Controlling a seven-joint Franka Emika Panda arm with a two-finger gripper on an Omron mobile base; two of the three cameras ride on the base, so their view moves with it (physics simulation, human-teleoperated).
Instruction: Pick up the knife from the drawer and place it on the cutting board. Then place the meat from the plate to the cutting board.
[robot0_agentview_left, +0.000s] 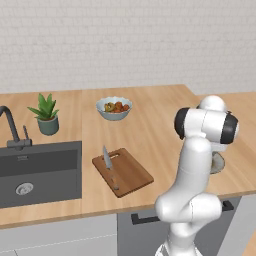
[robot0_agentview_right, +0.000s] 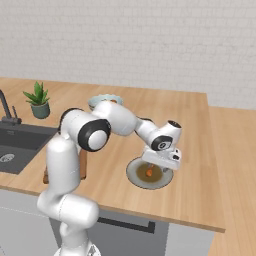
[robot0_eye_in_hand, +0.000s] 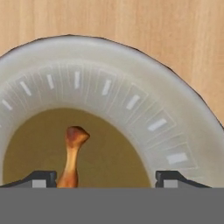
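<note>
The knife (robot0_agentview_left: 109, 165) lies on the reddish-brown cutting board (robot0_agentview_left: 125, 173), blade toward the far end. A sliver of the board (robot0_agentview_right: 83, 165) shows behind my arm. The pale grey plate (robot0_agentview_right: 135, 176) sits right of the board, near the counter's front edge. On it lies the meat (robot0_agentview_right: 149, 172), a small orange-brown piece. My gripper (robot0_agentview_right: 151, 167) hangs open just over the plate, pointing down. In the hand view the meat (robot0_eye_in_hand: 72, 153) stands between the wide-apart fingertips (robot0_eye_in_hand: 43, 178), close to the left one, inside the plate's rim (robot0_eye_in_hand: 131, 87). The drawer is out of view.
A fruit bowl (robot0_agentview_left: 114, 107) stands behind the board, and a potted plant (robot0_agentview_left: 46, 115) sits by the dark sink (robot0_agentview_left: 40, 172) and tap (robot0_agentview_left: 12, 127) on the left. A dark appliance front with a handle (robot0_agentview_left: 145, 218) lies under the counter edge.
</note>
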